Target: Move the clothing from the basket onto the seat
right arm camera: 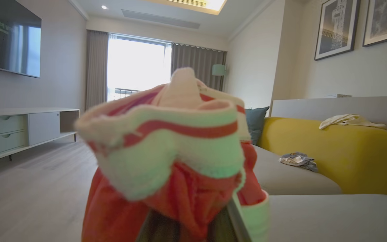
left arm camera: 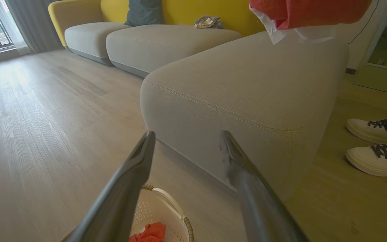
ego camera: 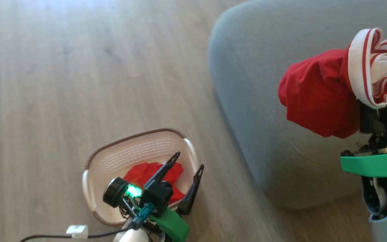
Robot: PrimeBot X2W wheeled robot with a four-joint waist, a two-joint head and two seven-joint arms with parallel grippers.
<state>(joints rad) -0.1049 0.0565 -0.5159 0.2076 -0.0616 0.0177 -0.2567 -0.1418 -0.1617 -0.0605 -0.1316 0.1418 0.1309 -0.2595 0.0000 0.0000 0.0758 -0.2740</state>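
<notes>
A red garment with a red-and-white striped band (ego camera: 328, 90) hangs bunched over the grey seat (ego camera: 257, 84), and my right gripper (ego camera: 380, 116) is shut on it from below. In the right wrist view the same clothing (right arm camera: 176, 161) covers the fingers. A second red garment (ego camera: 146, 174) lies in the cream basket (ego camera: 113, 164) on the floor. My left gripper (ego camera: 188, 161) hovers open just above that basket, its fingers (left arm camera: 129, 174) spread with nothing between them. The seat (left arm camera: 247, 90) rises straight ahead of it.
Wooden floor surrounds the basket. A yellow-backed sofa with grey cushions (left arm camera: 166, 40) stands behind the seat, crumpled cloth (left arm camera: 208, 22) on it. A person's feet in white shoes (left arm camera: 371, 148) stand to the seat's right. A low TV cabinet (right arm camera: 18, 129) lines the left wall.
</notes>
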